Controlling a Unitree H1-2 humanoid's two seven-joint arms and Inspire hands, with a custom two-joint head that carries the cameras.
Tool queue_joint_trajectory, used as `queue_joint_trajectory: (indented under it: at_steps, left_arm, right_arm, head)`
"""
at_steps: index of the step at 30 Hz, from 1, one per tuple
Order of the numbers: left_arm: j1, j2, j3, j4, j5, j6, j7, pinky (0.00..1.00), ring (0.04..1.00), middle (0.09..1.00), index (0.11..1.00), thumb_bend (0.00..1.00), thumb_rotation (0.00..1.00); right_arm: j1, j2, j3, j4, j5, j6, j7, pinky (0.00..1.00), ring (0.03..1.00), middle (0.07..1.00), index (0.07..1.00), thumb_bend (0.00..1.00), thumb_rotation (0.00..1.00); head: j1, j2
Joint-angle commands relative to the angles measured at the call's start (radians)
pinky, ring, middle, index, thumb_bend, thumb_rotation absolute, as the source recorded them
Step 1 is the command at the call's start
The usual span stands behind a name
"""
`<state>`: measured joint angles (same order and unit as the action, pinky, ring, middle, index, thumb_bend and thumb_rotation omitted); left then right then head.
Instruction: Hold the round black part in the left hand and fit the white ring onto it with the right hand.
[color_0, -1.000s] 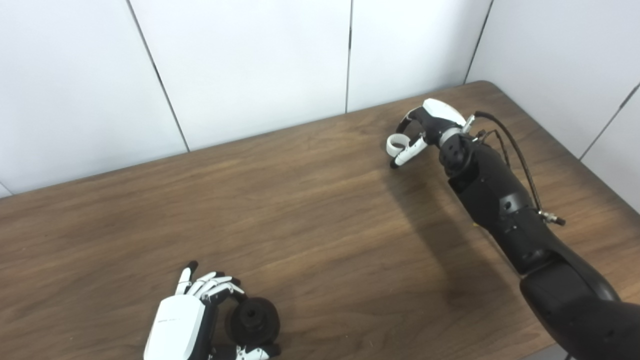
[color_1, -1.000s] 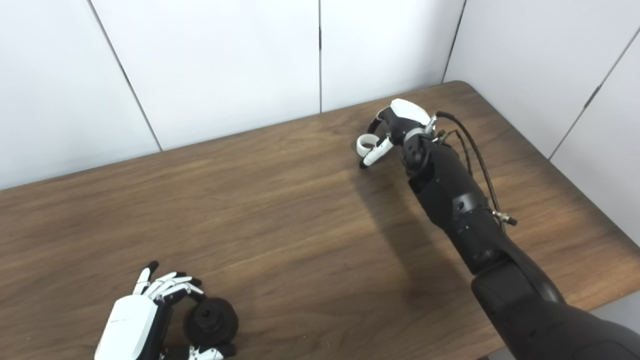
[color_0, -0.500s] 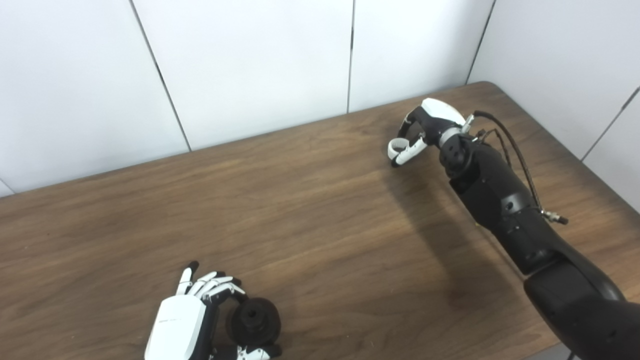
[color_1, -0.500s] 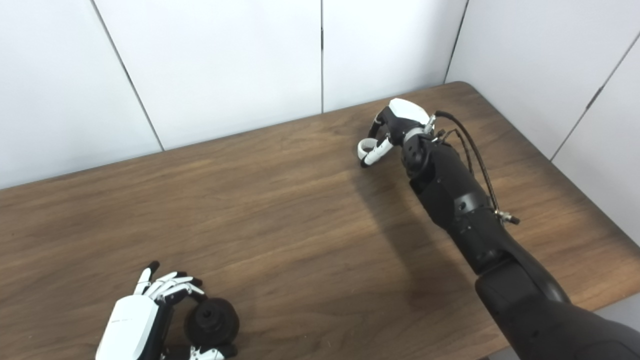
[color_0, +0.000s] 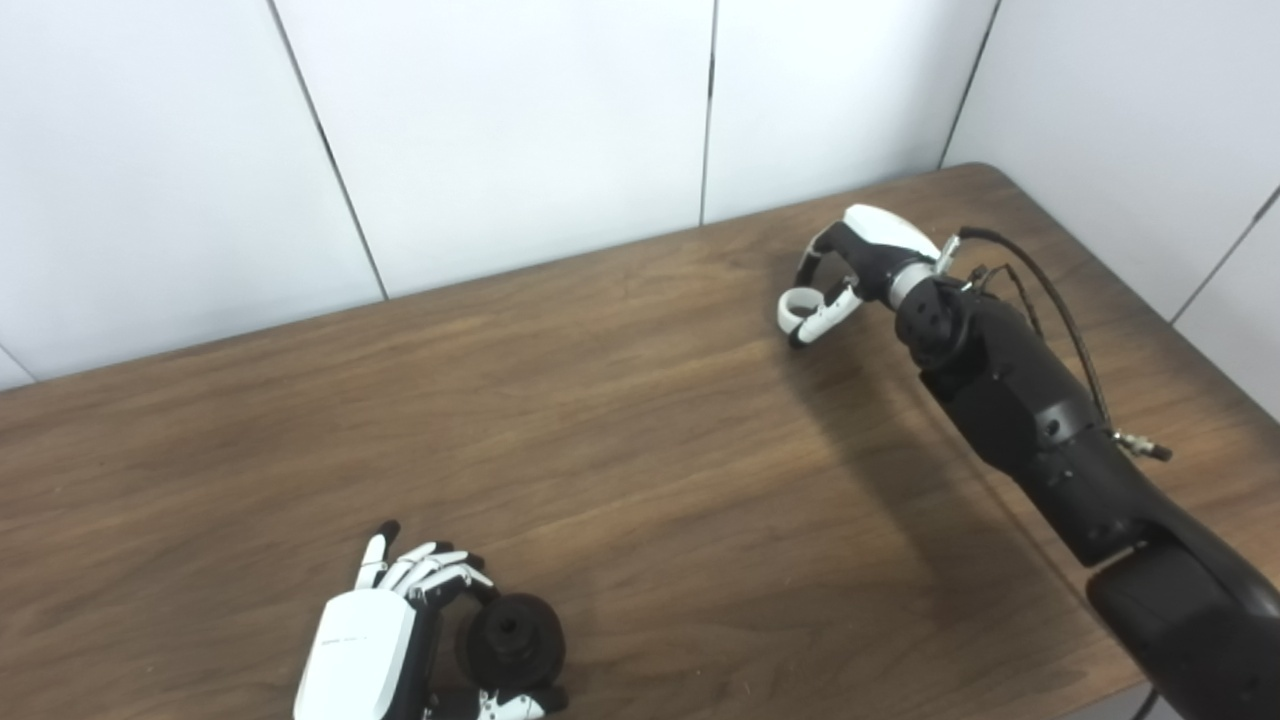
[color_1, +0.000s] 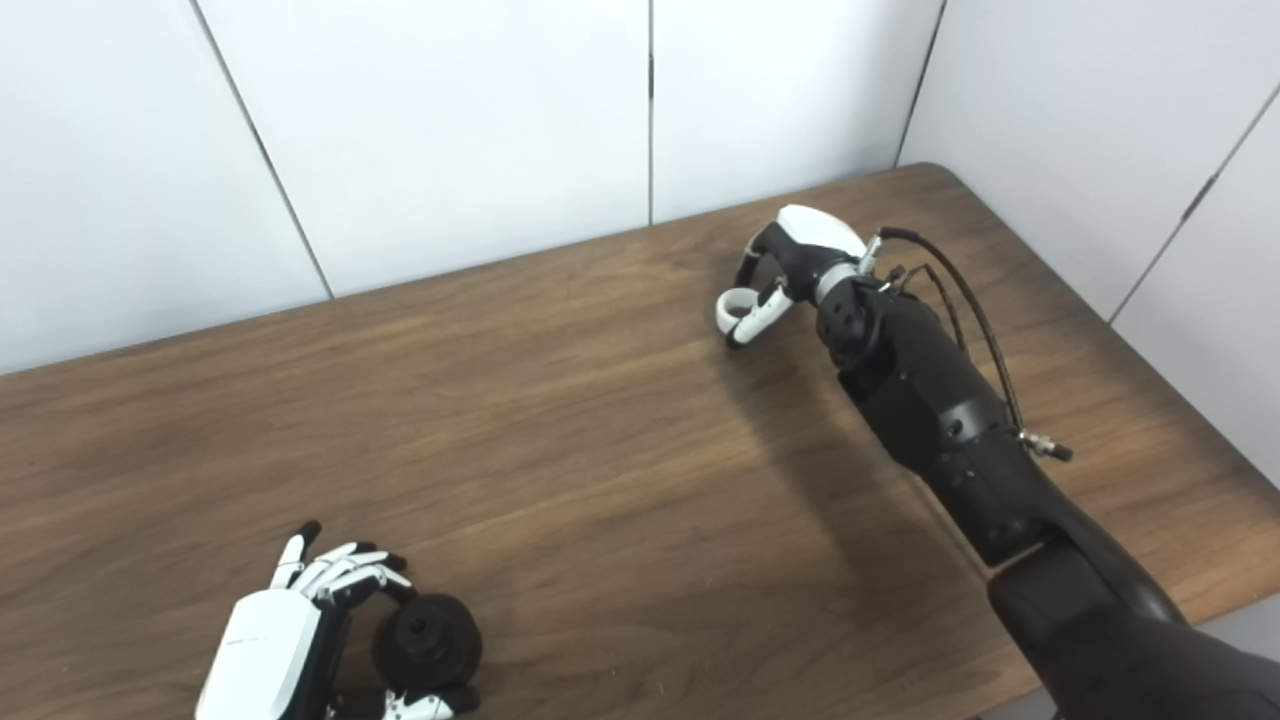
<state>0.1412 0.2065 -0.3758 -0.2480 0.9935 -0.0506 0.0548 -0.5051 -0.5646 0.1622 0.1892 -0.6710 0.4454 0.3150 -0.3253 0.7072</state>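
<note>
between the right hand (color_0: 845, 280) fingers sits the white ring (color_0: 795, 305).

A wooden table (color_0: 620, 420) and white wall panels (color_0: 520, 130) are filling the scene.

The table's dark brown top is showing long grain streaks and is carrying soft shadows toward its right half. Its far right corner is rounded and is sitting close to where two walls are meeting. The wall panels are standing just behind the table's far edge, with thin dark seams (color_0: 708, 110) running down between them.
</note>
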Motion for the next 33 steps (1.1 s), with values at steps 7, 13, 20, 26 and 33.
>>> queue_joint_trajectory:
  at_steps: [7,13,20,26,33]
  left_arm:
    - [-0.006,-0.019,-0.016,0.01,0.036,0.007,0.004,1.0,0.833,0.733,0.483,0.52,0.05]
    - [-0.012,-0.038,-0.028,0.019,0.064,0.015,0.006,1.0,0.836,0.734,0.484,0.52,0.06]
    - [-0.017,-0.058,-0.046,0.026,0.089,0.027,0.011,1.0,0.838,0.736,0.484,0.52,0.06]
    - [-0.026,-0.07,-0.06,0.032,0.112,0.042,0.019,1.0,0.837,0.737,0.483,0.53,0.06]
    - [-0.038,-0.074,-0.066,0.034,0.122,0.052,0.016,1.0,0.844,0.74,0.483,0.53,0.06]
  right_arm:
    - [-0.018,-0.04,0.027,-0.168,0.005,-0.042,0.029,1.0,0.997,0.848,0.487,0.52,0.14]
    - [0.014,-0.026,0.063,-0.338,0.005,-0.029,0.101,1.0,0.998,0.834,0.485,0.52,0.13]
    - [0.047,0.0,0.098,-0.492,0.01,-0.02,0.184,1.0,0.983,0.83,0.485,0.52,0.13]
    - [0.08,0.036,0.125,-0.6,0.003,-0.023,0.236,1.0,0.961,0.835,0.483,0.52,0.13]
    - [0.121,0.085,0.166,-0.707,-0.009,-0.014,0.292,1.0,0.97,0.836,0.483,0.52,0.13]
  head:
    - [0.066,0.007]
    - [0.131,0.018]
    - [0.194,0.038]
    - [0.234,0.058]
    - [0.247,0.085]
